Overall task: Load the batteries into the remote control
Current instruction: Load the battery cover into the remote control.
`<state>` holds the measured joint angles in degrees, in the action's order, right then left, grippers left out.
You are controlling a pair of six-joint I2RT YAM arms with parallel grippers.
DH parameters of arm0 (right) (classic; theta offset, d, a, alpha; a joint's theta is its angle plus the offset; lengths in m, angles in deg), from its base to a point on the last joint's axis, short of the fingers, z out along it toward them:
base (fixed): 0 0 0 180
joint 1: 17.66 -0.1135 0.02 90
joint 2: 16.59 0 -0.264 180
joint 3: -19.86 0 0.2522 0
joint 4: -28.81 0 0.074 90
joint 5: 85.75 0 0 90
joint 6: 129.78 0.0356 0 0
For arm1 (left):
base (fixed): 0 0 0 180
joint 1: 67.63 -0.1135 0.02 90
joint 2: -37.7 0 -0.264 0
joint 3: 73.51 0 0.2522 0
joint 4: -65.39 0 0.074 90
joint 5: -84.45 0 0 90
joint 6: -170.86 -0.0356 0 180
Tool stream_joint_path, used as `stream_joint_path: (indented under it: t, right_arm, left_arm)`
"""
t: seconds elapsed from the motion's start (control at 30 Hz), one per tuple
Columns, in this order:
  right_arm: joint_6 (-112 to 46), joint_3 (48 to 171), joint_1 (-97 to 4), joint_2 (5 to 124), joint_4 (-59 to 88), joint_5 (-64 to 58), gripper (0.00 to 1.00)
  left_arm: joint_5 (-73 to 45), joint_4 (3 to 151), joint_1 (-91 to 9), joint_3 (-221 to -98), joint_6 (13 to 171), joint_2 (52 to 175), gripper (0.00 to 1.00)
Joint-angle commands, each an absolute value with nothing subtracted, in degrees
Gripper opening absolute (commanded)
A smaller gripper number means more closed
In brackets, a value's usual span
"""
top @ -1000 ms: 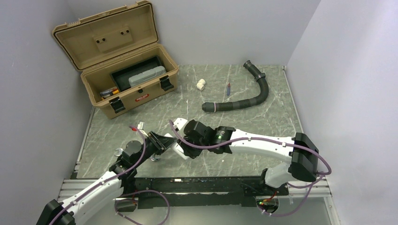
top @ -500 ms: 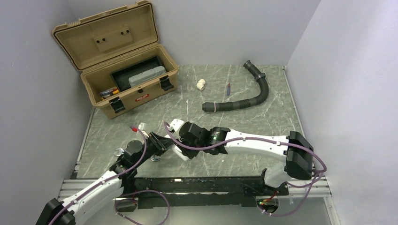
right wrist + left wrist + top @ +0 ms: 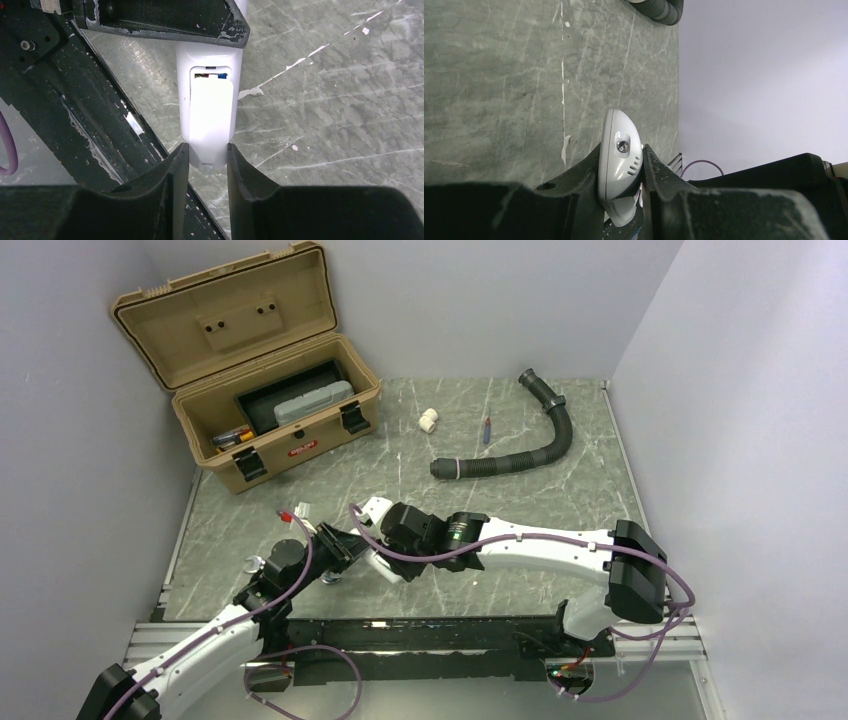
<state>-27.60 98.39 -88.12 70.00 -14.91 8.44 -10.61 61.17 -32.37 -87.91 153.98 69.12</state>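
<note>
Right wrist view: we find the right gripper closed against both sides of the near end of the small white rectangular remote control, whose back faces the camera. The plain white plastic battery cover sits nearly home. A narrow gap beyond it shows slivers of the blue and red batteries lying in the bay. The remote's long axis runs straight from this gripper toward the left gripper, which is clamped on the far, emitter end over the grey-green marbled table. We judge that the coming move calls for a push of the cover along that axis, leftward, with the left arm bracing.
</note>
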Motion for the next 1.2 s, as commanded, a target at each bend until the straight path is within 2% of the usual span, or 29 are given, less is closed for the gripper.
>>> stream_joint_path:
  t: [0.0,1.17]
  right_arm:
    - [-27.29,100.71,-88.58,70.84,-14.57,9.13,0.19]
    - [-26.38,101.47,-88.77,72.58,-12.74,9.53,0.18]
  left_arm:
    - [-10.07,59.83,-32.57,-90.18,153.98,68.61,0.00]
    - [-10.63,58.59,-32.59,-89.31,154.66,67.87,0.00]
